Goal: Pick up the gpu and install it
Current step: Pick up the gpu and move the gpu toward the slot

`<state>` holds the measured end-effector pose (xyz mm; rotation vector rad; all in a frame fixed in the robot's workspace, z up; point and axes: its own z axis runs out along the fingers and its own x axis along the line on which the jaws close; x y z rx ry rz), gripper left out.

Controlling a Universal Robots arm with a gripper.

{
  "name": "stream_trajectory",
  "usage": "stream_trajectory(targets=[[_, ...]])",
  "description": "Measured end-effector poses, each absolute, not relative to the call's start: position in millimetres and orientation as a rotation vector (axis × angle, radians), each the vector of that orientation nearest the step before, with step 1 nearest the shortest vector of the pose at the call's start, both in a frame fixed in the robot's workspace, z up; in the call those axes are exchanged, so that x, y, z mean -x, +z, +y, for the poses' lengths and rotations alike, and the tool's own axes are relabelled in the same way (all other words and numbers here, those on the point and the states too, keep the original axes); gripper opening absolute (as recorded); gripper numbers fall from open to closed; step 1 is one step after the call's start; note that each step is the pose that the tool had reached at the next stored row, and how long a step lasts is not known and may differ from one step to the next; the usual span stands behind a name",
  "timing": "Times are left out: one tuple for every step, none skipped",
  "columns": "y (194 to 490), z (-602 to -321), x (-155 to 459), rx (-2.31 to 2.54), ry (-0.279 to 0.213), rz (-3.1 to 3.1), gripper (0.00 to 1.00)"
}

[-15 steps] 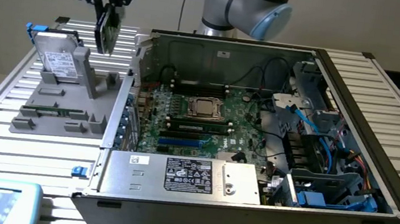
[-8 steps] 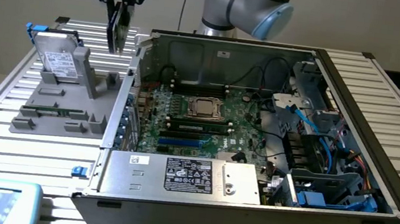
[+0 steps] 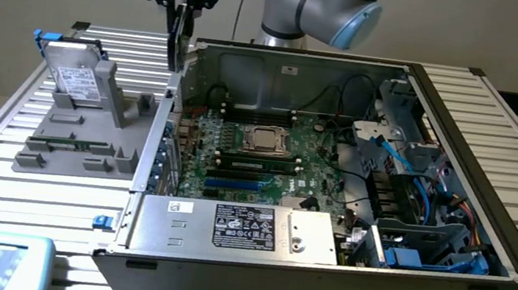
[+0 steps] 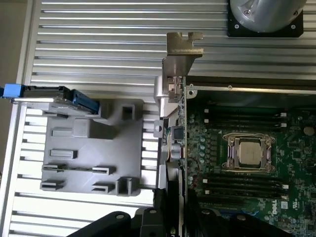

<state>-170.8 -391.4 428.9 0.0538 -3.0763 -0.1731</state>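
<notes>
Gripper (image 3: 184,2) holds gpu (image 3: 179,39) upright over case (image 3: 300,52) corner.

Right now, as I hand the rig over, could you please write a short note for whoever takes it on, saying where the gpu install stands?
Gripper: shut on the gpu, which hangs on edge below it.
Gpu: in the air over the wall of the open computer case on the exterior view's left, apart from the motherboard.
Done: gpu is picked up and clear of the grey holder, where the hard drive sits.
Left: gpu is not yet seated in a motherboard slot.
</notes>
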Motion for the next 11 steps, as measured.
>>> stream_trajectory(targets=[[428.9, -391.4, 166.5, -0.054, -0.173, -3.076, 0.28], [428.8, -391.5, 162.0, -0.054, -0.173, -3.076, 0.28], [428.9, -391.6, 157.4, -0.054, -0.173, -3.076, 0.28], [428.9, -391.7, 152.6, -0.054, -0.173, -3.076, 0.28], [428.8, -391.7, 148.2, -0.054, -0.173, -3.076, 0.28], [428.9, -391.8, 143.6, -0.054, -0.173, -3.076, 0.28], [428.8, -391.8, 139.1, -0.054, -0.173, -3.076, 0.28], [428.8, -391.8, 134.6, -0.054, -0.173, -3.076, 0.28], [428.8, -391.9, 129.9, -0.054, -0.173, -3.076, 0.28], [428.8, -391.9, 125.6, -0.054, -0.173, -3.076, 0.28], [428.8, -391.9, 121.1, -0.054, -0.173, -3.076, 0.28]])
